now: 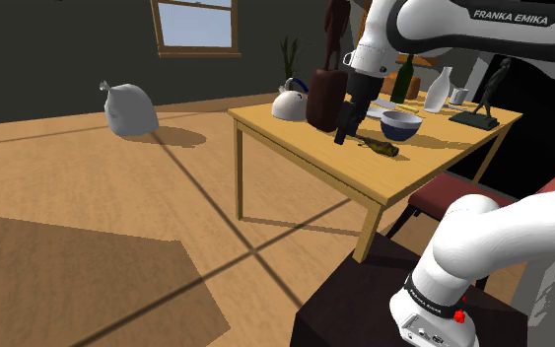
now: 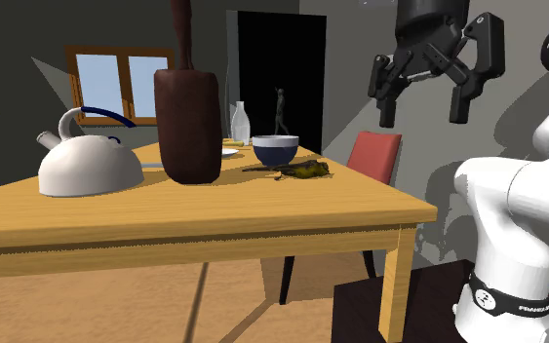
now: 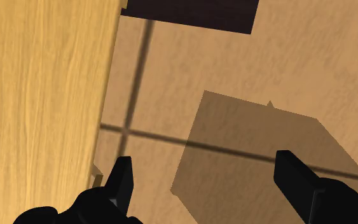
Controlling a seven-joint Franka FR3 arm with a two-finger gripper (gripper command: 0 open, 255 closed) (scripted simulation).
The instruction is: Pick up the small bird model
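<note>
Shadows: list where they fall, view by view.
Shoulder view: thin dark lines cross the floor by the table, and the grey sack drops a soft patch beside it. Second exterior view: arm-shaped shadows mark the grey wall. Wrist view: an angular darker patch lies on the floor beyond the open tool.

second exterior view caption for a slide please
Open jaws hang high beside the wooden table, apart from the small bird model lying by the blue bowl.
</note>
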